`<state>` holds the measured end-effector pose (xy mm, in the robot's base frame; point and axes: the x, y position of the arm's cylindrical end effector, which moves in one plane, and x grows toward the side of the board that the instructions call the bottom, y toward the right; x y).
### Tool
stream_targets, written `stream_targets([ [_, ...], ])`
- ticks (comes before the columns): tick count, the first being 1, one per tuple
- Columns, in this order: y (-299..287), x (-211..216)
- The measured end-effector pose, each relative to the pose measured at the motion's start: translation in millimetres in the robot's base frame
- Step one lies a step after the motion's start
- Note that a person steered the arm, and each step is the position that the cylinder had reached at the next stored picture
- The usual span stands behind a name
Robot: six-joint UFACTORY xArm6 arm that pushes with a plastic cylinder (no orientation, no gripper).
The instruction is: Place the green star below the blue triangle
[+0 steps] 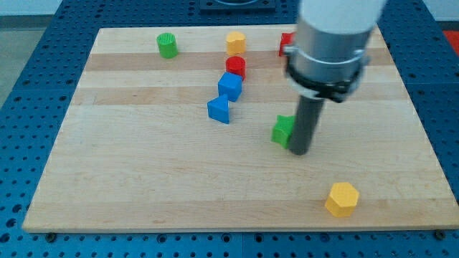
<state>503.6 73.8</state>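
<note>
1. Camera view gives you one clear landmark, the blue triangle point(219, 110), sitting on the board point(143, 179); everything below is placed from it.
2. Your green star point(282, 130) lies to the view's right of the triangle and a little lower, near it but apart from it.
3. My tip point(299, 152) stands against the star's right side, touching or all but touching it. You would want it there, I judge, because a push toward the view's left carries the star toward the triangle.
4. No jaws exist on this rod, so there is no wide or narrow to report: nothing is held, only nudged.
5. Touching the triangle's upper right is a blue cube point(230, 86), with a red cylinder point(235, 67) and a yellow block point(236, 41) further up.
6. Well up and left of the triangle is a green cylinder point(167, 45); a red block point(286, 44) peeks out behind the arm, its shape hidden.
7. Far down and right sits a yellow hexagon point(342, 198), out of the likely path.
8. Watch the line: a purely leftward shove could end beside the triangle, not below it, so you need some downward travel too.
</note>
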Motion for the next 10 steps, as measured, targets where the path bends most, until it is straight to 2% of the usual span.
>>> stream_targets([
  [1,-10,0],
  [2,46,-12],
  [3,49,-45],
  [6,-82,-36],
  [7,-86,-36],
  [8,-20,-32],
  [9,79,-29],
  [10,151,-1],
])
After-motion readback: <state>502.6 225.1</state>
